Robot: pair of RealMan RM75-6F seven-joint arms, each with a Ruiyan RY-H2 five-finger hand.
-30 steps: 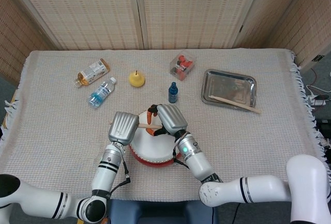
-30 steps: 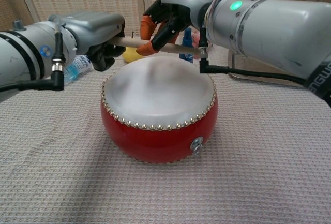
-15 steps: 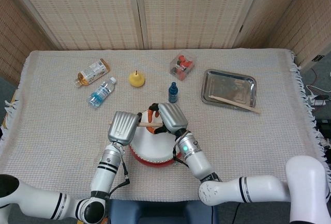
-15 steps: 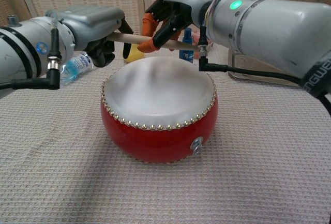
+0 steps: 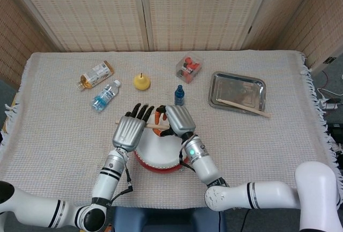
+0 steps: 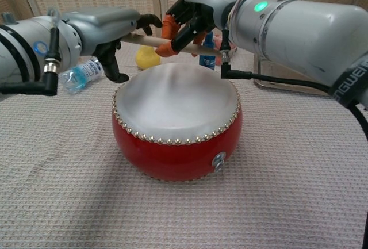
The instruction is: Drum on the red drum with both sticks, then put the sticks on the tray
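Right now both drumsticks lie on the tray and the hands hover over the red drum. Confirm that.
Not quite. Only one drumstick lies on the tray; the head view shows the other stick over the red drum, held by the right hand, with the left hand open beside it.

The drum (image 5: 158, 154) sits on the desk (image 5: 53, 130) just before me, under both my hands. My right hand (image 5: 178, 120) holds a stick (image 5: 153, 127) above the drum's far edge; my left hand (image 5: 130, 129) is beside it, to the left. Far right, the tray (image 5: 237, 92) carries the other stick (image 5: 244, 107). Behind the drum stands a small bottle (image 5: 179, 96).
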